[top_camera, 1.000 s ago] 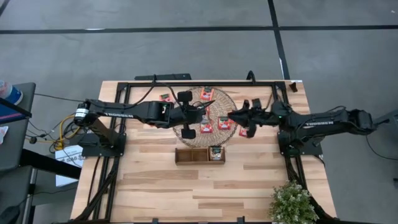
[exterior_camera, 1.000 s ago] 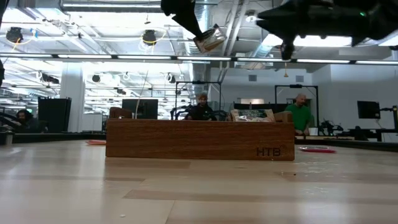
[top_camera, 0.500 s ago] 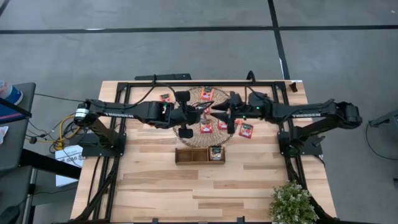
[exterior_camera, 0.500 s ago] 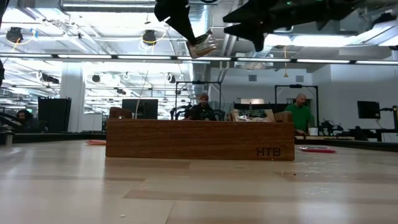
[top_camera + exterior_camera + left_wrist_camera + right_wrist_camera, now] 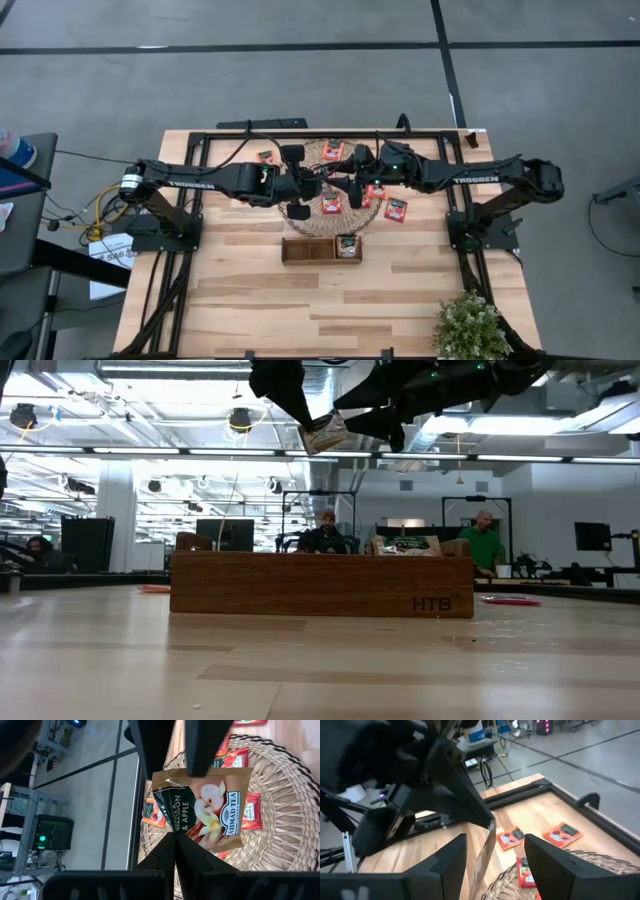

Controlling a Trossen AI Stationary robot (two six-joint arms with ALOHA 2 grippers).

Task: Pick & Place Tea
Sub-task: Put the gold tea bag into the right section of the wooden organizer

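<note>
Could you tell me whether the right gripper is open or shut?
Open: the right gripper has its fingers spread either side of the sachet.

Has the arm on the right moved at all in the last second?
Yes. The right gripper has swung leftward across the woven mat, toward the left gripper holding a tea sachet.

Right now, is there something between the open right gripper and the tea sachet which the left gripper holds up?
Nothing visible. The left gripper pinches the tea sachet above the woven mat. The right gripper is open, its fingers on either side of the sachet's edge, with free space between.
</note>
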